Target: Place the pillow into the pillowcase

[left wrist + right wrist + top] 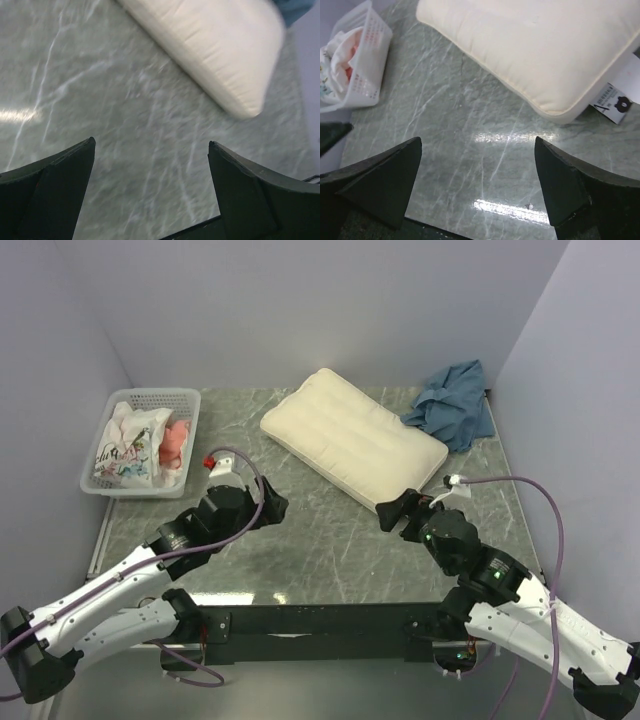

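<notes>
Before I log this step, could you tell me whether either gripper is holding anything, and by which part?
Nothing is held. The left gripper and the right gripper are both open and empty, near the pillow but not touching it.

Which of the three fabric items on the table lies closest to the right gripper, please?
The cream pillow: its corner lies just ahead of the right gripper; the blue pillowcase is farther back, the printed cloth in the basket.

Left wrist view: blurred throughout, cutting off pillow (pixel 215 45) at the top edge, leaving just a blue sliver of pillowcase (pixel 300 7) in the corner. Right wrist view: crops basket (pixel 370 65) at left, pillow at top and right; print on tag (pixel 612 97) too small to read, possibly a logo
</notes>
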{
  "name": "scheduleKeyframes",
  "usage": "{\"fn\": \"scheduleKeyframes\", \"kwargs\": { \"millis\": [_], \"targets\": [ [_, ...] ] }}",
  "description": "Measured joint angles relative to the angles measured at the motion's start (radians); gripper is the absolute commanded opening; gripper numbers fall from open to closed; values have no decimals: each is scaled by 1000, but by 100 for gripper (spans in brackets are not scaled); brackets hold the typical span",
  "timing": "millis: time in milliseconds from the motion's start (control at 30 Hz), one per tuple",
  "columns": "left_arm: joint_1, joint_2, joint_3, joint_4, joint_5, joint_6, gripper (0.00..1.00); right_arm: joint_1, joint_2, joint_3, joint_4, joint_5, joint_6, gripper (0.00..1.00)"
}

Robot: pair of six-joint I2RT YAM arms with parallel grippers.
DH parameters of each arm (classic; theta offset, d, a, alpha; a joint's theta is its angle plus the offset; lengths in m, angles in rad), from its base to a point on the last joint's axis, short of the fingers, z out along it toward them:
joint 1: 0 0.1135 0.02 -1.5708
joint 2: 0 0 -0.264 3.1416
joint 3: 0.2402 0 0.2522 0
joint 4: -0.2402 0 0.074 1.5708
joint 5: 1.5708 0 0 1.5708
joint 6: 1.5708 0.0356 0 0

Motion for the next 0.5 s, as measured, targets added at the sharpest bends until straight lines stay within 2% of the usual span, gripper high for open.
{"fn": "scheduleKeyframes", "kwargs": {
  "millis": [133, 333, 500],
  "targets": [
    [-1, 3, -42, -85, 14, -42, 99, 0, -5, -6, -48, 43, 42, 100],
    [-1, 2, -42, -79, 18, -72, 99, 0, -7, -46, -55, 79, 59, 100],
    [-1, 76, -40, -58, 23, -69, 99, 0, 53, -56, -6, 68, 4, 100]
  ]
}}
